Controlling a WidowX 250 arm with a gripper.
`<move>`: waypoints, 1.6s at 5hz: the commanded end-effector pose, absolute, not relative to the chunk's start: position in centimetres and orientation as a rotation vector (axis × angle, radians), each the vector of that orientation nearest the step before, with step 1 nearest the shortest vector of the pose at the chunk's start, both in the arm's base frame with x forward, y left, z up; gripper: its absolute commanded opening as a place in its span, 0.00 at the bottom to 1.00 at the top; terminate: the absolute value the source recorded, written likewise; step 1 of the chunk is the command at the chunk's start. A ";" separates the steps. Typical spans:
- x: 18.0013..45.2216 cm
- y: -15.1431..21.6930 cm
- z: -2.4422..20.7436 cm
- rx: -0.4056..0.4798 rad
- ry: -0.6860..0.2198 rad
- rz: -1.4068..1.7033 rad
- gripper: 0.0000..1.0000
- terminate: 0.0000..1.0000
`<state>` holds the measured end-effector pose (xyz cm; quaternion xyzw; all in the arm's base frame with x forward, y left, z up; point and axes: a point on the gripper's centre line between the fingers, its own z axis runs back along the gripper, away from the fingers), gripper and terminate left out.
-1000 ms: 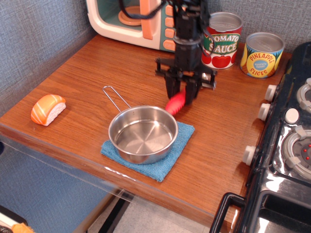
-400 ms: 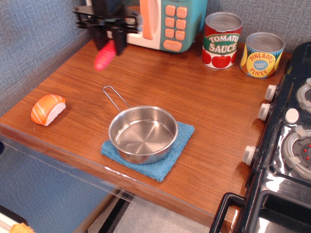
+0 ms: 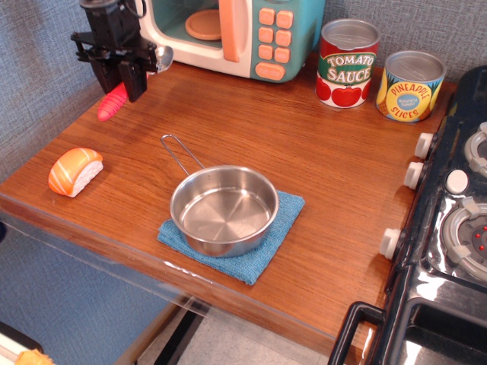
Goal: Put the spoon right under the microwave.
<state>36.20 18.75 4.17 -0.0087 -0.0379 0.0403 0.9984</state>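
The spoon (image 3: 125, 87) hangs tilted in the air just left of the microwave's (image 3: 228, 34) lower front corner, its ribbed red-pink handle pointing down and away from the microwave toward the grey wall, its shiny bowl pointing up and toward the microwave's cream base. Whether the bowl touches the microwave cannot be told. The tool (image 3: 122, 72), black and coming down from above, is closed narrow on the spoon around the upper part of the handle, holding it clear of the bench (image 3: 319, 175). The microwave stands at the back of the bench with its door shut, the orange door handle facing forward, the orange buttons on its right panel and the tan round plate showing inside. Well in front of the microwave, near the bench's front edge, a steel pan (image 3: 224, 210) sits on a blue cloth (image 3: 259, 247), its thin wire handle aimed back toward the microwave's left side. Far to the front left of the microwave lies a piece of toy salmon sushi (image 3: 74, 170). Just right of the microwave stands a tomato sauce can (image 3: 347, 63), and beyond that a pineapple slices can (image 3: 410, 86). Farther right still, past the bench's end, is a black toy stove (image 3: 449, 228) with white knobs.
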 end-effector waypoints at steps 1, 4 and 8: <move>36.4 20.6 2.8 0.028 -0.085 0.077 0.00 0.00; 35.5 19.6 6.0 0.106 -0.156 0.087 1.00 0.00; 32.8 17.5 9.8 0.077 -0.089 0.154 1.00 0.00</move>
